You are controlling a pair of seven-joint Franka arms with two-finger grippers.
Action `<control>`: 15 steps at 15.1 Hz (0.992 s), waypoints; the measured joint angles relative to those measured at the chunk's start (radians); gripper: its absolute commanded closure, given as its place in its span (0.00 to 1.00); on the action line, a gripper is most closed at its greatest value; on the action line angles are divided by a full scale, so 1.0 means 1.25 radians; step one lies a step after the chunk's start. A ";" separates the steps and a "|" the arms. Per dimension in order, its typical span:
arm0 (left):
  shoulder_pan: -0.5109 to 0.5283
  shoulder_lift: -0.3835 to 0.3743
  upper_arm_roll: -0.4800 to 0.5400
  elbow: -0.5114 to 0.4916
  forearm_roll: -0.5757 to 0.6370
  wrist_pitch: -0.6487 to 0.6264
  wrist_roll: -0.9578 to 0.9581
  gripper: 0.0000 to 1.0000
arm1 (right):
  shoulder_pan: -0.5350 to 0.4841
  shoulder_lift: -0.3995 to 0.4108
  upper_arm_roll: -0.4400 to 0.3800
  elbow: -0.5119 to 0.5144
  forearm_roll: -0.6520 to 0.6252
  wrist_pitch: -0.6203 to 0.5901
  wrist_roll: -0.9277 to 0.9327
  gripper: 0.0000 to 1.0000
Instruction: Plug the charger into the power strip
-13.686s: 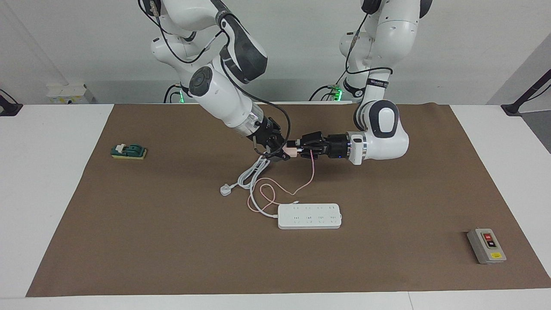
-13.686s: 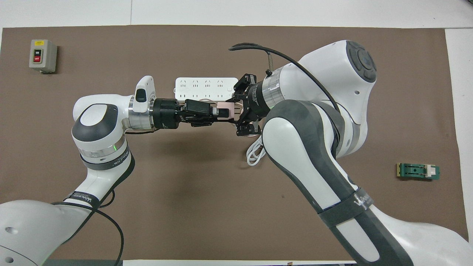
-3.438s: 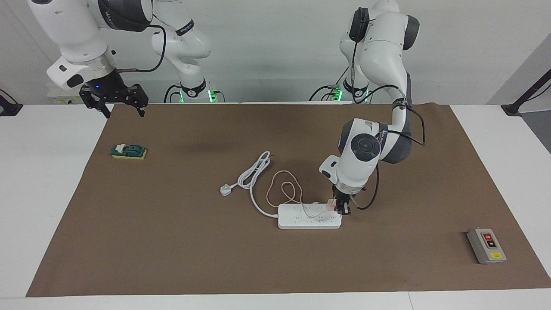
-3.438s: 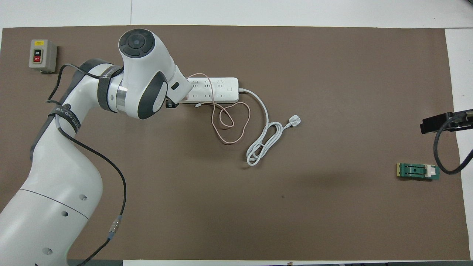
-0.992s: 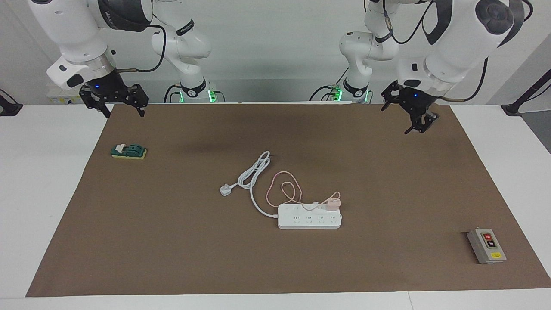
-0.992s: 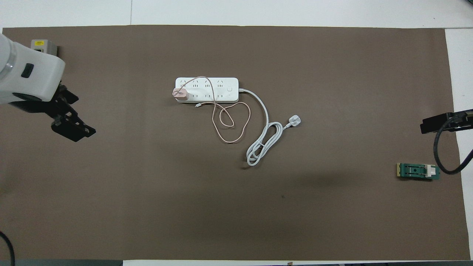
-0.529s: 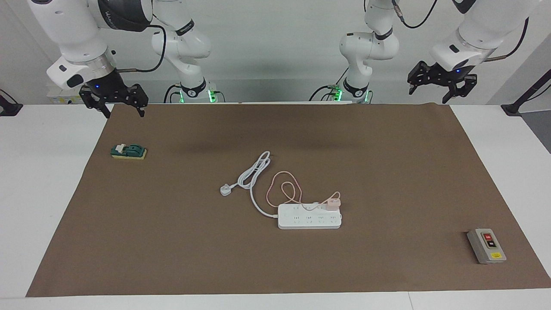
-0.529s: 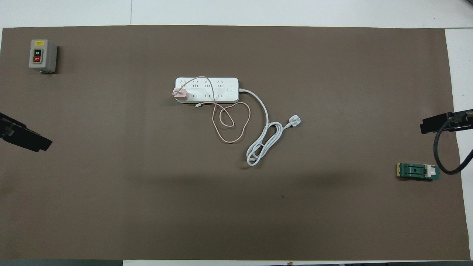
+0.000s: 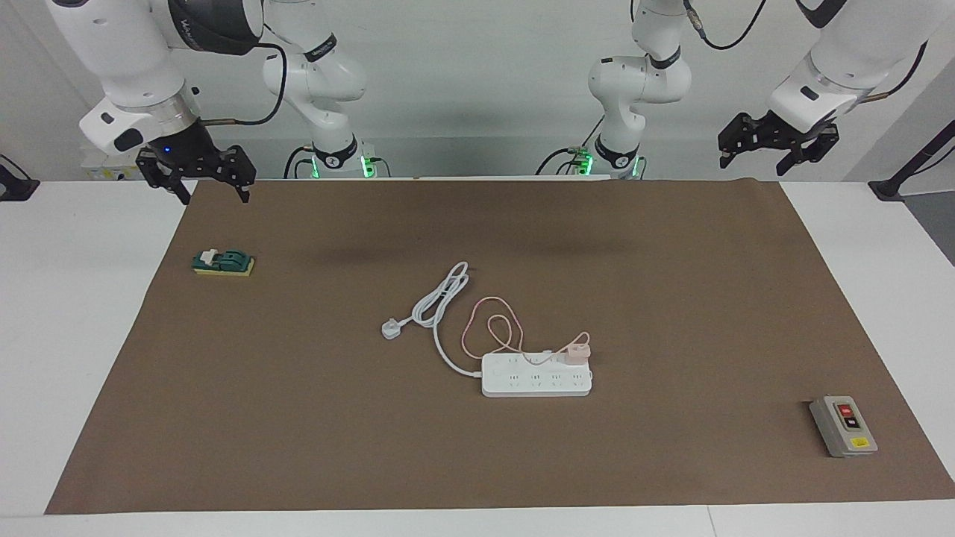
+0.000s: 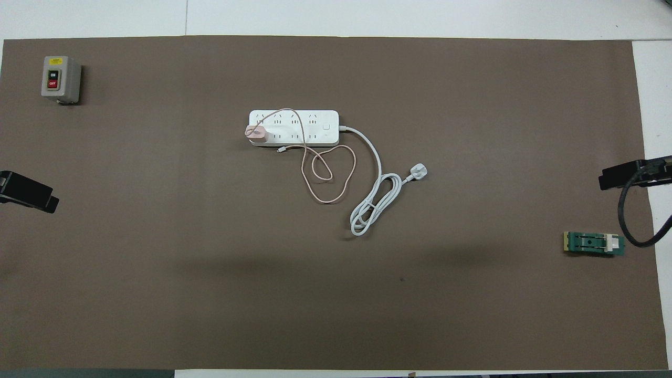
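While charger (image 9: 577,353) is sitting in power strip (image 9: 536,383) end socket, task is looking done; left gripper (image 9: 776,145) and right gripper (image 9: 198,173) are hanging wide, empty, well apart from strip.

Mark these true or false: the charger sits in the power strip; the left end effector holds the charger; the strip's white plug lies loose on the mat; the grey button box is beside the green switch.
1. The charger sits in the power strip: true.
2. The left end effector holds the charger: false, it is open, raised and holding nothing, as is the right end effector.
3. The white plug lies loose on the mat: true.
4. The grey button box is beside the green switch: false, they lie at different ends of the table.
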 measured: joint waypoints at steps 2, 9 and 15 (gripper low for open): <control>0.001 -0.003 0.005 -0.001 0.000 0.018 -0.002 0.00 | 0.000 0.000 0.000 0.000 0.000 0.000 0.000 0.00; 0.012 -0.003 0.001 -0.004 0.019 0.032 -0.003 0.00 | 0.000 0.000 0.000 0.000 0.000 0.000 0.000 0.00; 0.097 -0.003 -0.069 -0.014 0.019 0.050 -0.003 0.00 | 0.000 0.000 0.000 0.000 0.000 0.000 0.000 0.00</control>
